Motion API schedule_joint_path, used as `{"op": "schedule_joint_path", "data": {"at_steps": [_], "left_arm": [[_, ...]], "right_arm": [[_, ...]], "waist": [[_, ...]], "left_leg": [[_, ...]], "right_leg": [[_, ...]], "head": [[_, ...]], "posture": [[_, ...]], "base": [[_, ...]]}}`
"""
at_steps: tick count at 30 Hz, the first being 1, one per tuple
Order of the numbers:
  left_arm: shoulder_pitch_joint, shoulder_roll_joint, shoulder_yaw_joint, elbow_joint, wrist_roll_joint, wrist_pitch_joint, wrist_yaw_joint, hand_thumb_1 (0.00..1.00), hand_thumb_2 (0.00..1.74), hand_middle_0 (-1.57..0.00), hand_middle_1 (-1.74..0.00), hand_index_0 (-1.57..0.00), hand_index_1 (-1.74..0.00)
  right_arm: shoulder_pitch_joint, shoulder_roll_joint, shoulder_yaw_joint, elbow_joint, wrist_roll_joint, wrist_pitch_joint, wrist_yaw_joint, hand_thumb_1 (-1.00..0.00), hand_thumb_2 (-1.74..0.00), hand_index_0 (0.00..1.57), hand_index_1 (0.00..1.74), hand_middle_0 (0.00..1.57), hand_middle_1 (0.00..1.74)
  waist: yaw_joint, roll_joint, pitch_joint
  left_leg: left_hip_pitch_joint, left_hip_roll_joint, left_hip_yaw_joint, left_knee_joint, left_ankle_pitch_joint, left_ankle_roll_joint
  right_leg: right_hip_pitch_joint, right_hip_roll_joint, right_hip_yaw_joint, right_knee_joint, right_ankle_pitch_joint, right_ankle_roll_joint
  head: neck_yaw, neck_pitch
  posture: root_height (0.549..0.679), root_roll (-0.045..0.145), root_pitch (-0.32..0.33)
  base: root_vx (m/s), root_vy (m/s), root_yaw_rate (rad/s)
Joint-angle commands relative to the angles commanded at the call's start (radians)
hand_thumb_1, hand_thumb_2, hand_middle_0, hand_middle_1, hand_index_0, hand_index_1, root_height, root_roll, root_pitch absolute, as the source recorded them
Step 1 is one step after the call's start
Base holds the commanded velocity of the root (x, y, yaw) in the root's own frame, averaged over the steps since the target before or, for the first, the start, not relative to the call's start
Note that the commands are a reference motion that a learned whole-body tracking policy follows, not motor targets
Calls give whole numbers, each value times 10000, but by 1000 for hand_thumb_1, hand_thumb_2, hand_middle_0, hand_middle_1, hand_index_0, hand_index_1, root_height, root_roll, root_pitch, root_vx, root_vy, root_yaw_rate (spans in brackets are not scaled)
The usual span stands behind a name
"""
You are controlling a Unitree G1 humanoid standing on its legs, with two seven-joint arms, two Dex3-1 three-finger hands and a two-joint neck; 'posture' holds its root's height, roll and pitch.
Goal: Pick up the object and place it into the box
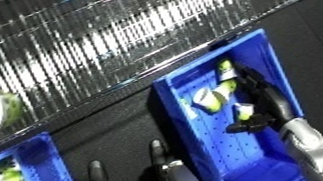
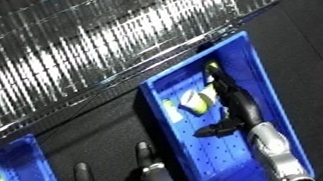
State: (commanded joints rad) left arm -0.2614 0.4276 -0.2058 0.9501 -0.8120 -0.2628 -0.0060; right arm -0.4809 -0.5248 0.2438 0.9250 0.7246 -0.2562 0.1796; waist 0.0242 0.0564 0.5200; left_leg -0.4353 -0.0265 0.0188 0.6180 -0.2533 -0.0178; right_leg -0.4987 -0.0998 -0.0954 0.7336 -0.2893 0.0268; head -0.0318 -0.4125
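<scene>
Hand (image 1: 262,96) (black, fingers straight) inside perforated blue bin (image 1: 180,121).

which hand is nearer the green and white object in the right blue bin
Right. The right hand reaches inside the right blue bin beside the green and white object; the left hand is not in view.

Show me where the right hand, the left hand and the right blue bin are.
right hand (image 1: 260,96): left eye view, on its black palm.
left hand (image 1: 161,166): not in view.
right blue bin (image 2: 261,70): right eye view, on its right wall.
</scene>
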Motion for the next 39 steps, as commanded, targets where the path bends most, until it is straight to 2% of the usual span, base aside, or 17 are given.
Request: {"op": "schedule_joint_path", "data": {"at_steps": [3,8,14,19,25,31,35,39], "left_arm": [[-270,164,-31,94,111,199,-223,0,0,0,0,0,0],[-369,311,-65,174,280,259,-542,0,0,0,0,0,0],[-253,365,-29,258,575,17,-687,0,0,0,0,0,0],[-228,457,45,450,540,-209,-830,0,0,0,0,0,0],[-105,573,172,384,408,-662,-1025,0,0,0,0,0,0],[29,614,89,-349,615,-1542,-1049,0,0,0,0,0,0],[236,689,-99,-1758,869,-2355,-737,0,0,0,0,0,0],[453,989,-256,-3653,1199,-2835,-265,0,0,0,0,0,0]], "right_arm": [[-106,116,288,49,145,586,281,0,0,0,0,0,0],[-70,246,697,-60,552,1120,354,0,0,0,0,0,0],[27,505,908,177,630,1180,276,0,0,0,0,0,0],[36,710,1088,449,599,1096,265,0,0,0,0,0,0],[108,916,1255,639,566,1024,329,0,0,0,0,0,0],[226,1057,1205,858,945,1141,286,0,0,0,0,0,0],[567,1037,974,986,1239,1065,287,0,0,0,0,0,0],[976,954,771,1098,1479,940,390,0,0,0,0,0,0]], "waist": [[166,-46,0],[422,-144,0],[666,-210,0],[857,-323,0],[1041,-536,0],[1253,-710,0],[1425,-772,0],[1614,-806,0]], "left_leg": [[-67,-9,-95,69,42,-23],[-252,-67,-194,450,-26,-2],[-448,-89,-250,757,-86,87],[-622,-53,-283,928,-186,155],[-749,35,-368,1018,-239,162],[-844,60,-508,935,-255,152],[-911,25,-600,835,-267,154],[-997,-63,-705,785,-306,152]], "right_leg": [[31,-88,-125,28,-18,16],[75,-191,-279,55,-14,28],[19,-277,-417,295,-162,9],[-54,-313,-561,478,-264,14],[-80,-317,-695,595,-330,27],[-99,-318,-838,605,-343,55],[-111,-331,-932,527,-286,93],[-120,-369,-1047,437,-225,127]], "head": [[-1088,243],[-2882,630],[-4724,1327],[-5638,1807],[-5985,1924],[-5522,1966],[-4799,1919],[-4098,1765]], "posture": [[640,73,57],[641,71,53],[638,65,52],[635,56,54],[633,44,56],[632,33,63],[633,29,72],[634,27,81]], "base": [[12,-95,329],[25,-85,264],[29,-30,99],[15,-20,42],[15,-13,46],[9,-10,78],[5,1,85],[-2,-18,132]]}}
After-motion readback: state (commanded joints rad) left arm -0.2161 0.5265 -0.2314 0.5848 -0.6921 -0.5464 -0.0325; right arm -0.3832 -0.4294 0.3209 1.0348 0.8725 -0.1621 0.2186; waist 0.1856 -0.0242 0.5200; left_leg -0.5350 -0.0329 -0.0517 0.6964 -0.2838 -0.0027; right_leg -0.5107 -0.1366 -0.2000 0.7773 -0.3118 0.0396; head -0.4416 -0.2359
